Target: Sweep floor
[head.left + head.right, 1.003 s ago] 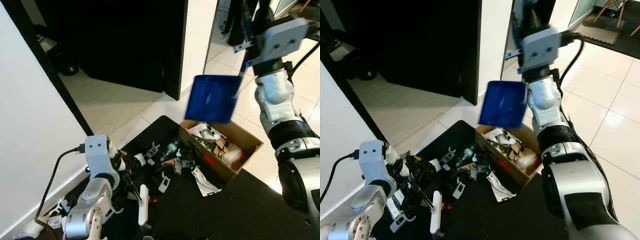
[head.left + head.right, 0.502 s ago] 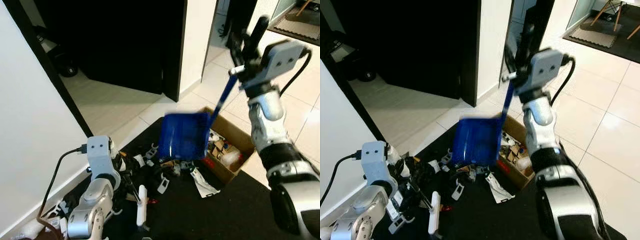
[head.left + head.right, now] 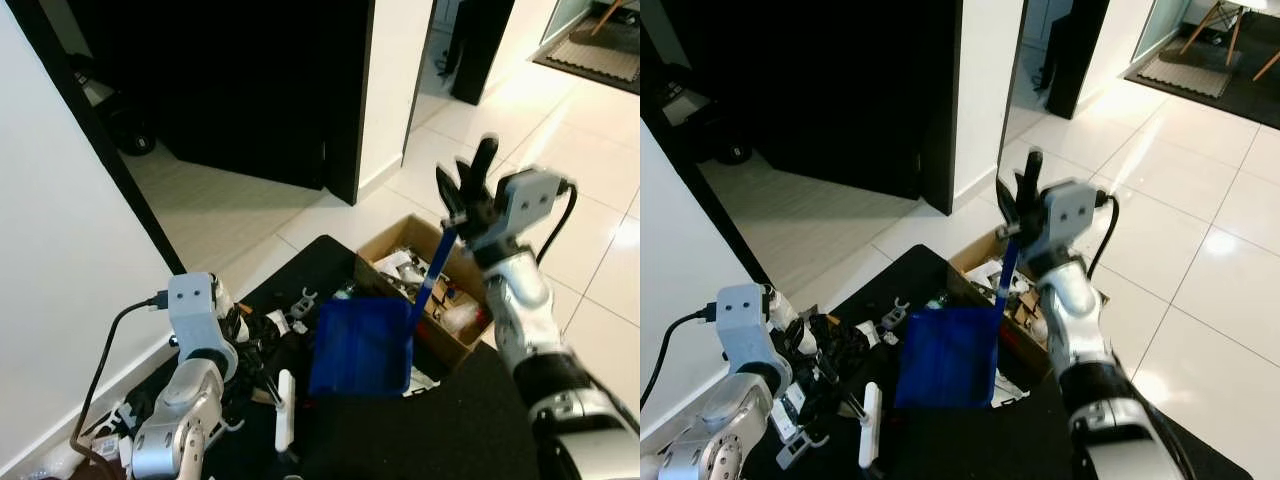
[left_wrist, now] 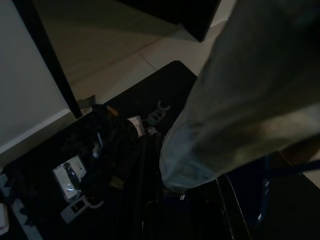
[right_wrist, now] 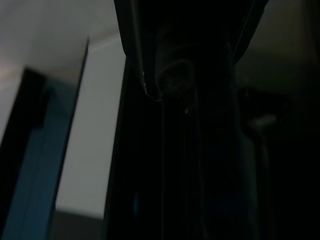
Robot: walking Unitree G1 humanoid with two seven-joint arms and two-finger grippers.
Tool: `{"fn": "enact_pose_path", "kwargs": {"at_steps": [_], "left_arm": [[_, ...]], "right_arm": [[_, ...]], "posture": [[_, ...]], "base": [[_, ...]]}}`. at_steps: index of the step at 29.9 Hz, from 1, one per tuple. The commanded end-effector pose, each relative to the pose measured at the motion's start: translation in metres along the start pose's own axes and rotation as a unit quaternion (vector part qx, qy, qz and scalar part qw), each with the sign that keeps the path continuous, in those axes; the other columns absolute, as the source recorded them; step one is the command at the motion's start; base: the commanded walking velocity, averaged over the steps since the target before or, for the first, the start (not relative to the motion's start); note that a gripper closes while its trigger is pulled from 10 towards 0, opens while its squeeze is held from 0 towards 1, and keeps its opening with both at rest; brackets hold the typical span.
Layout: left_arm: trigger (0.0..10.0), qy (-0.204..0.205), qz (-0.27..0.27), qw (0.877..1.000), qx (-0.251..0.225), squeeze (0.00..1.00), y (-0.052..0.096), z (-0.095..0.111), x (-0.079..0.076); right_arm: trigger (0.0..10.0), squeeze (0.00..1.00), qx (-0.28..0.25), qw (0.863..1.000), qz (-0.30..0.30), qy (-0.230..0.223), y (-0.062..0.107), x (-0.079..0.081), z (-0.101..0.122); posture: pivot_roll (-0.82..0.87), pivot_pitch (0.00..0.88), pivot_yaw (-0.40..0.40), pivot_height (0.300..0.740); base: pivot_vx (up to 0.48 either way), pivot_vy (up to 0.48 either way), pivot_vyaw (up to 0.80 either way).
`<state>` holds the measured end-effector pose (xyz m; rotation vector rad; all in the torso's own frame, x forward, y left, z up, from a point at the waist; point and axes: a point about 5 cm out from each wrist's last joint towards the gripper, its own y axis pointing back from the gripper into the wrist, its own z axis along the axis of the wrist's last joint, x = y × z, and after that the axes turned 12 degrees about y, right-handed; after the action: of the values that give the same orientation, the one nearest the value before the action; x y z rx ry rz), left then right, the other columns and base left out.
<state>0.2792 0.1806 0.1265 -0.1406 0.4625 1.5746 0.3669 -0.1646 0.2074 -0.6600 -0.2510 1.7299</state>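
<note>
While the blue dustpan is being held low over the mat, the scene is being laid out as follows.

Right end effector (image 3: 462,192): is being kept closed on the upper end of the dustpan's thin blue handle, with its black fingers (image 3: 1032,172) pointing up above the grip.
Blue dustpan (image 3: 362,346): is being held with its pan hanging down from the handle, tilted, just beside the cardboard box and over the edge of the litter; whether it is touching the mat cannot be told.
Cardboard box (image 3: 487,335): is sitting open on the far side of the mat, and scraps and packaging are being held inside it.
Black mat (image 3: 470,420): is being lain on by the box and the litter, spread across the pale tiled floor (image 3: 1200,290).
Litter (image 3: 300,300): small white and dark pieces are being seen scattered on the mat between the dustpan and the left arm.
Left end effector (image 3: 258,365): is being held low among the litter near a white stick-like object (image 3: 286,408); whether its fingers are open or closed cannot be told.
White wall (image 3: 60,270): is being seen beside the left arm, with a dark doorway (image 3: 250,80) beyond it.
</note>
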Motion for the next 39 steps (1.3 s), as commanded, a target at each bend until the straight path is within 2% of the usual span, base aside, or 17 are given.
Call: {"fn": "enact_pose_path", "kwargs": {"at_steps": [1,7,15,19,20,23,31,39], "left_arm": [[10.0,0.002,-0.01,1.0,-0.02,0.0,0.005,0.004,-0.001],[10.0,0.006,0.0,1.0,-0.006,0.0,0.01,-0.005,0.004],[10.0,-0.002,0.012,1.0,0.0,0.0,0.014,-0.012,0.009],[10.0,-0.004,0.02,1.0,0.009,0.0,0.018,-0.015,0.016],[10.0,-0.002,0.033,0.999,0.009,0.0,0.018,-0.014,0.02],[10.0,0.004,0.038,0.999,0.009,0.0,0.019,-0.012,0.022],[10.0,-0.009,0.035,0.999,0.006,0.0,0.019,-0.006,0.022],[10.0,-0.023,0.039,0.999,-0.008,0.0,0.018,0.0,0.024]], "right_arm": [[10.0,0.0,0.007,1.0,-0.009,0.004,0.007,-0.002,-0.005],[10.0,0.0,0.023,1.0,0.001,0.012,0.021,0.008,-0.016],[10.0,0.0,0.017,1.0,0.006,0.009,0.024,0.016,-0.016],[10.0,0.0,0.05,0.998,0.033,-0.016,0.029,0.028,-0.025],[10.0,0.0,0.084,0.995,0.031,-0.048,0.034,0.033,-0.035],[10.0,0.0,0.112,0.991,0.02,-0.068,0.037,0.036,-0.042],[10.0,0.0,0.169,0.984,0.01,-0.059,0.038,0.042,-0.052],[10.0,0.0,0.179,0.981,0.012,-0.072,0.044,0.037,-0.056]], "posture": [[0.12,0.174,0.031,0.74],[0.12,0.163,0.027,0.74],[0.12,0.159,0.031,0.74],[0.12,0.157,0.027,0.74],[0.13,0.155,0.024,0.74],[0.13,0.154,0.023,0.74],[0.13,0.153,0.029,0.74],[0.14,0.152,0.034,0.74]], "base": [[0.0,0.0,0.0],[0.0,0.0,0.0],[0.0,0.0,0.0],[0.0,0.0,0.0],[0.0,0.0,0.0],[0.0,0.0,0.0],[0.0,0.0,0.0],[0.0,0.0,0.0]]}}
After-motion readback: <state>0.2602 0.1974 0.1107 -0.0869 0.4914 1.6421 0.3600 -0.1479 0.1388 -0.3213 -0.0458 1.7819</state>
